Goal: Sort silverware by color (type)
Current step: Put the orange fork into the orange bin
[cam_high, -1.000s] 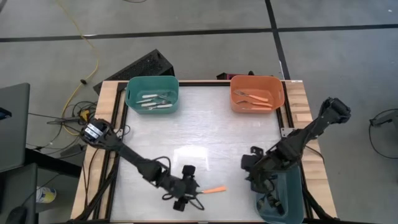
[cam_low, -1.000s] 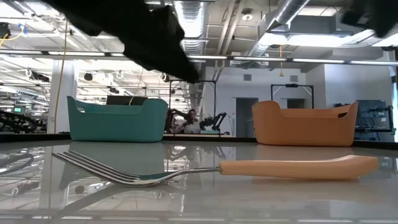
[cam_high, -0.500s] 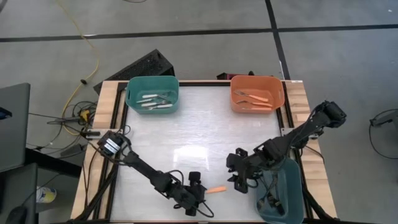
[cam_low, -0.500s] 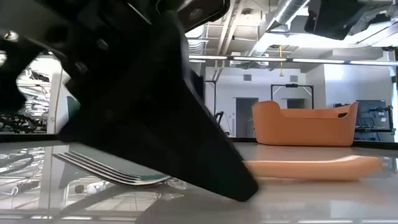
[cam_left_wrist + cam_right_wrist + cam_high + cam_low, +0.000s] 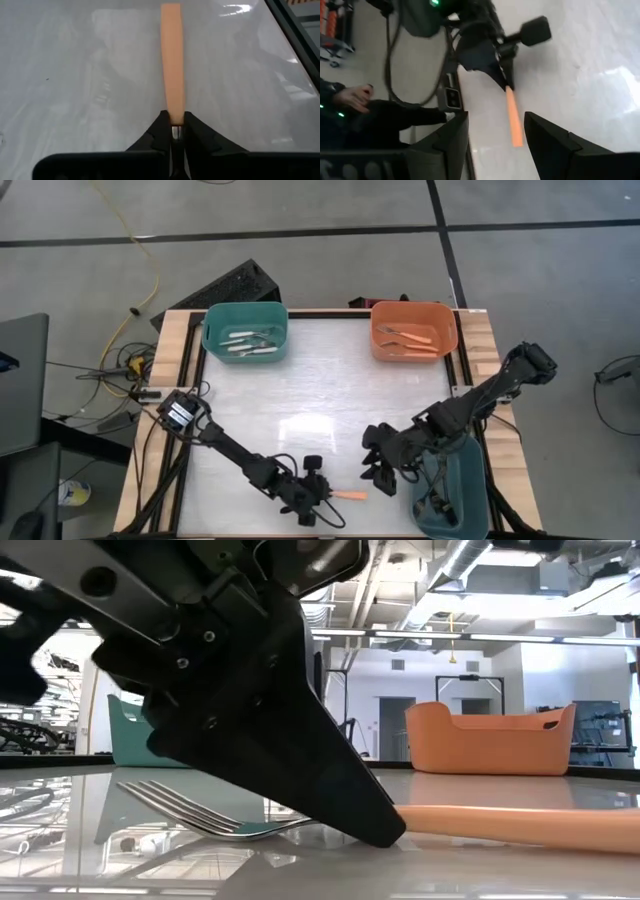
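Low in the high view, just left of centre, the left gripper sits right on the orange-handled fork, whose handle pokes out to the right along the white table. The left wrist view settles it: the two dark fingers are pinched together on the fork where handle meets metal neck, the orange handle running straight up the frame away from them. In the low view the silver tines stick out to the left of the big dark finger, resting on the glossy top, and the handle is cut off at the right edge.

Right gripper hovers near the fork, to its upper right, fingers spread with nothing between them.

The teal bin at upper left holds white-handled forks; the orange bin at upper right holds orange-handled forks. A dark teal bin at lower right sits partly under the right arm, contents hard to make out.

Left arm stretches long and low from the table's left edge toward bottom centre; right arm reaches in from the right edge.
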### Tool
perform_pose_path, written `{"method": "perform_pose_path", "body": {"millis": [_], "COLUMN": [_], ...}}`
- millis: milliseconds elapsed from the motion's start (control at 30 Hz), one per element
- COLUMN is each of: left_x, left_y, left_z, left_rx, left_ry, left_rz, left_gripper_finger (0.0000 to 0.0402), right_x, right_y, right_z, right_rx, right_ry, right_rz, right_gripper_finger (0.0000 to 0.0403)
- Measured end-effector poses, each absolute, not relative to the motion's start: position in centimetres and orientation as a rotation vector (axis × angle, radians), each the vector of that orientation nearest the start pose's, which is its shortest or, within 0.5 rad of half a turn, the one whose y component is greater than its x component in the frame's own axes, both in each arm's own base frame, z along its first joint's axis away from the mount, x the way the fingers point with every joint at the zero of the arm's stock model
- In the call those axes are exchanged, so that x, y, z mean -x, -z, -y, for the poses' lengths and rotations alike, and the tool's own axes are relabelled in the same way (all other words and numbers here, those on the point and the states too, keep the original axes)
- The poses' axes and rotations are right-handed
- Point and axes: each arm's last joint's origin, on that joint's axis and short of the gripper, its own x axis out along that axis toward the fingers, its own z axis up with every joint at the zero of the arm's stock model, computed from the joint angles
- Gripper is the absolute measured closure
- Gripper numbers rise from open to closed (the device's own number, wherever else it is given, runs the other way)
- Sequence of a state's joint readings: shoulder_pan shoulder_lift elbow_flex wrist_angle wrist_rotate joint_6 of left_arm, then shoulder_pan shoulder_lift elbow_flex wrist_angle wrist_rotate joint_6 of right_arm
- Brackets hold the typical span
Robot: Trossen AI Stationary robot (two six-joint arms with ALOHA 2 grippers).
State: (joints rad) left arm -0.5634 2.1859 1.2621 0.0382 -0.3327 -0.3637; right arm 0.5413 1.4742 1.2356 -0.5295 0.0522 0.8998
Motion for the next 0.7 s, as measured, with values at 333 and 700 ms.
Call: {"method": "perform_pose_path", "body": {"millis": [333,700], "left_x": [-37.7,-38.6], "left_y": [-11.6,-19.2], "left_z": [17.7,7.8], "left_rx": [-0.22,-0.238], "left_ry": [0.124,-0.1], "left_rz": [-0.874,-0.826], "left_gripper_finger": [0.0385,0.0385], "right_x": [-26.2,-24.9], "right_y": [-30.6,-31.6], "right_z": [-17.9,-16.4], "right_rx": [-0.567,-0.326], "right_ry": [-0.118,-0.101], "right_rz": [-0.849,-0.809], "right_gripper_finger": [0.0189,0.0189]}}
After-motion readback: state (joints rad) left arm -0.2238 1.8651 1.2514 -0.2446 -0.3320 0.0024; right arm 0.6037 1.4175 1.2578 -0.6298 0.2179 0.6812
